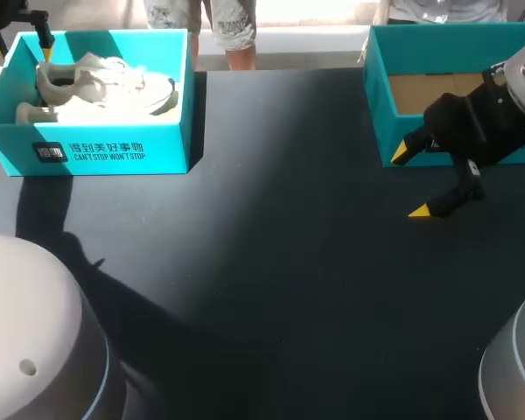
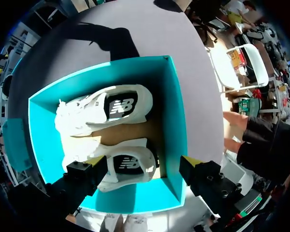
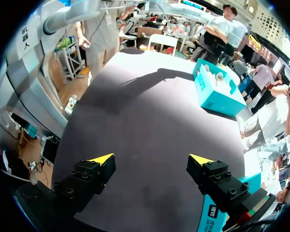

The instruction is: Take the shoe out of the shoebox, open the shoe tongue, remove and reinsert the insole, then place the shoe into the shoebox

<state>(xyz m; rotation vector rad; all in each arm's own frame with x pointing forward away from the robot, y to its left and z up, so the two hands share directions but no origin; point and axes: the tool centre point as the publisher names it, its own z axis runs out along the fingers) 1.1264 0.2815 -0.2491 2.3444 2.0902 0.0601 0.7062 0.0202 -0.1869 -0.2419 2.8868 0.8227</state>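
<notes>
A teal shoebox [image 1: 105, 153] stands at the table's far left with a pair of white shoes [image 1: 105, 83] lying in it. In the left wrist view the two shoes lie side by side on the box floor, one [image 2: 111, 108] farther off and one [image 2: 128, 164] right under my fingers. My left gripper [image 2: 142, 162] hovers open above the box's end [image 1: 19, 44], holding nothing. My right gripper [image 1: 410, 182] hangs open over the bare table at the right. From it the shoebox [image 3: 215, 92] shows far ahead across the table.
A second teal box [image 1: 378, 96] with a brown cardboard floor stands at the far right, just behind my right gripper; its wall [image 3: 217, 212] shows beside the right finger. The dark tabletop [image 1: 280, 262] stretches between the two boxes.
</notes>
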